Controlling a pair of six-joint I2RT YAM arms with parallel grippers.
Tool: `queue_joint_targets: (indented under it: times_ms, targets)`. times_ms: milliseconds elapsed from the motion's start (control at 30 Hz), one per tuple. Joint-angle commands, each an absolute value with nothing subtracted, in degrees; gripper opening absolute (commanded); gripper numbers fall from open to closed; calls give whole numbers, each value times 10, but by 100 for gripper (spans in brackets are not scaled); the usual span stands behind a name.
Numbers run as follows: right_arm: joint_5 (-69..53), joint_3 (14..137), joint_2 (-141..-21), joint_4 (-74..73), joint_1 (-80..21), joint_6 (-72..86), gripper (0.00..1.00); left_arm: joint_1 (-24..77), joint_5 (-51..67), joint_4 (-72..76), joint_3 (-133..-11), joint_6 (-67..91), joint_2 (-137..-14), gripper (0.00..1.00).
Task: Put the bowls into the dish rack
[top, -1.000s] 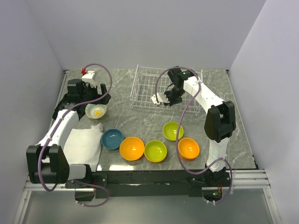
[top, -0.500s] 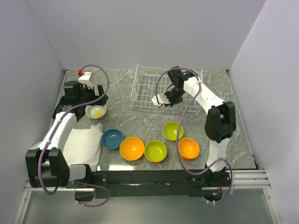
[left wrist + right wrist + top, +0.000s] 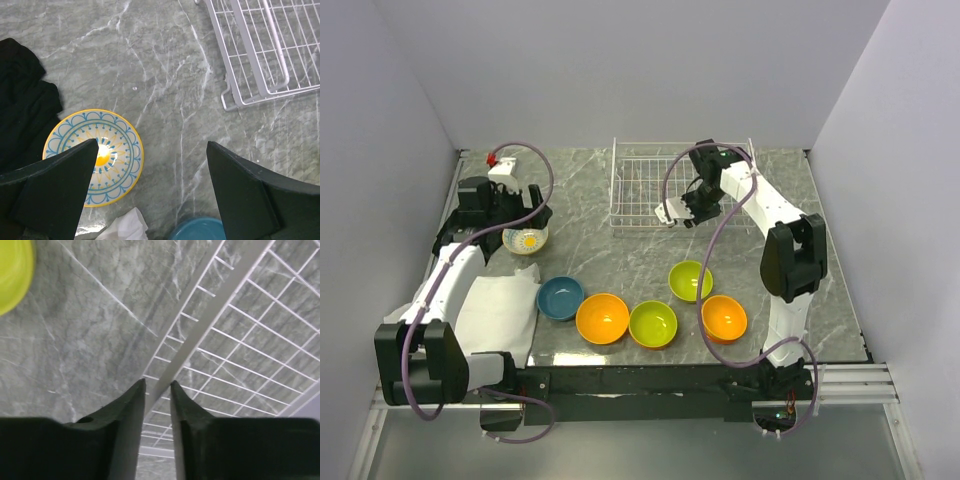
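Dish rack (image 3: 650,190) has swung square to the table edge and shifted right vs 1 s ago; it sits back-centre. R gripper (image 3: 158,385) is at its front rail, jaws narrow w/ the rail between them; can't tell if pinching. L gripper (image 3: 152,145) is wide apart above the patterned bowl (image 3: 117,150) at left. Unmoved in front: teal bowl (image 3: 560,297), orange bowls (image 3: 602,318) (image 3: 724,318), lime bowls (image 3: 653,323) (image 3: 690,280).

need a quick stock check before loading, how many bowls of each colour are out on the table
orange bowls: 2
lime green bowls: 2
teal-blue bowl: 1
white patterned bowl: 1
total: 6
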State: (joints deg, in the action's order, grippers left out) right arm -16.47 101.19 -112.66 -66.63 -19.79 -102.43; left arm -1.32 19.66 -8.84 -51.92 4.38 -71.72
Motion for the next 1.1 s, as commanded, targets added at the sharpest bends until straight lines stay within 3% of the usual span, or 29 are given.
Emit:
queue_joint_targets:
  times_ms: [0,233,400,533,667,833,1067]
  targets:
    - [-185,1022,-1108,-714,-208,-969,39,-16,214,-81,-533,56,-687,97]
    - [-220,1067,-1033,-708,-205,-817,50,-12,244,-189,-619,-64,-686,97]
    - [-254,964,-926,-615,-203,-695,51,-11,240,-256,-618,-142,-674,97]
    - [-292,850,-840,-565,-206,-633,53,-11,205,-229,-573,-156,-644,97]
    - [-236,788,-784,-481,-235,-378,53,-11,155,-182,-557,-102,-638,97]
    - [-161,681,-707,-384,-307,-195,53,-11,73,-184,-585,-4,-664,97]
    - [-91,658,-762,-352,-366,69,50,-3,-18,-166,-568,12,-637,97]
